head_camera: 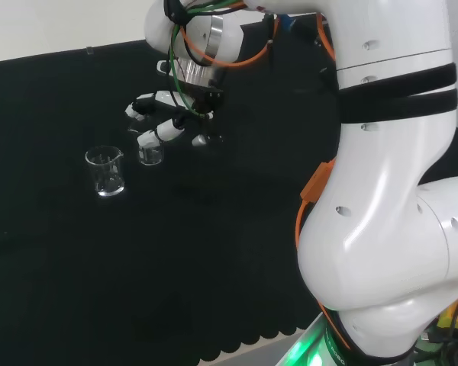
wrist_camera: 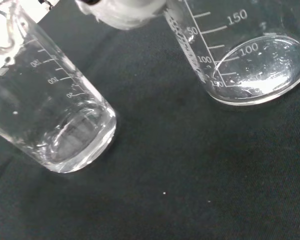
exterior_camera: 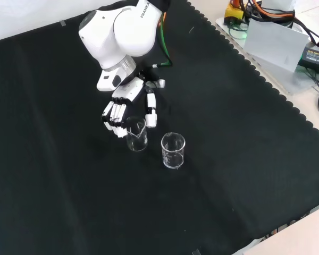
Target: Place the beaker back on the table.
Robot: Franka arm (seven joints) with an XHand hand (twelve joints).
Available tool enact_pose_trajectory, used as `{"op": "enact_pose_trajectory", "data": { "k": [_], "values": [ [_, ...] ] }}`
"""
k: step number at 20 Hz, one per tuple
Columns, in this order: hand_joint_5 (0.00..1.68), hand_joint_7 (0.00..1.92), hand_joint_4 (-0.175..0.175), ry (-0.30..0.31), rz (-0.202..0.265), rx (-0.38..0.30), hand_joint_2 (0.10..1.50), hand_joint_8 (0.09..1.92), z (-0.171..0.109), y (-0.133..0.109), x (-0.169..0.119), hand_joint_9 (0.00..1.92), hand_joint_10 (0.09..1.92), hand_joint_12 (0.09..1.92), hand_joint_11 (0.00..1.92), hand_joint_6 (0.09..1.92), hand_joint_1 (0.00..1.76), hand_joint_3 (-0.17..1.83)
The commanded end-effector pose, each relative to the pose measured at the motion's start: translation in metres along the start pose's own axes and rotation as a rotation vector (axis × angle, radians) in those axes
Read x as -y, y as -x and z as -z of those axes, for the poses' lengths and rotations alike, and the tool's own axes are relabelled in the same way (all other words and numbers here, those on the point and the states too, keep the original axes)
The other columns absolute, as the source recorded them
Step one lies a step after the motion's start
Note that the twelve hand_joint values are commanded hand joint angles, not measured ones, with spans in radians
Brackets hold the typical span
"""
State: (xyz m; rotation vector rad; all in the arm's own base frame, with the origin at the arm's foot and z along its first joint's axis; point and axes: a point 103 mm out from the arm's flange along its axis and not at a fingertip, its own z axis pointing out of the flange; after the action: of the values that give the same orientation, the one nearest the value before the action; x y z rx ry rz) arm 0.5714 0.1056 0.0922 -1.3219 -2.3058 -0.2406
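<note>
Above the black cloth (exterior_camera: 228,159), the hand's (exterior_camera: 128,103) fingers (exterior_camera: 116,114) curl around one beaker (exterior_camera: 136,134).

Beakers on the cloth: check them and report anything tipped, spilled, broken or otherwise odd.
Nothing stands out. Both clear beakers stand upright on the black cloth, apart from each other: one right at the hand, the other standing free beside it. No spill or crack is visible; both look empty.
</note>
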Motion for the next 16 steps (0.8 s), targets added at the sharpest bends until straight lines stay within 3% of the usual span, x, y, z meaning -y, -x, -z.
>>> {"op": "enact_pose_trajectory", "data": {
  "k": [1,7,16],
  "values": [
    [0.34,0.25,-0.087,0.011,-0.015,0.023,0.9,0.68,0.017,-0.012,0.016,0.21,0.8,1.16,0.0,0.29,0.91,-0.17],
    [0.32,0.13,-0.091,0.048,-0.039,0.04,0.89,0.68,0.035,-0.023,0.041,0.14,0.82,1.1,0.0,0.17,0.89,-0.17],
    [0.31,0.12,-0.094,0.114,-0.102,0.043,0.9,0.67,0.054,-0.021,0.092,0.13,0.82,1.09,0.0,0.14,0.88,-0.17]
  ]
}}
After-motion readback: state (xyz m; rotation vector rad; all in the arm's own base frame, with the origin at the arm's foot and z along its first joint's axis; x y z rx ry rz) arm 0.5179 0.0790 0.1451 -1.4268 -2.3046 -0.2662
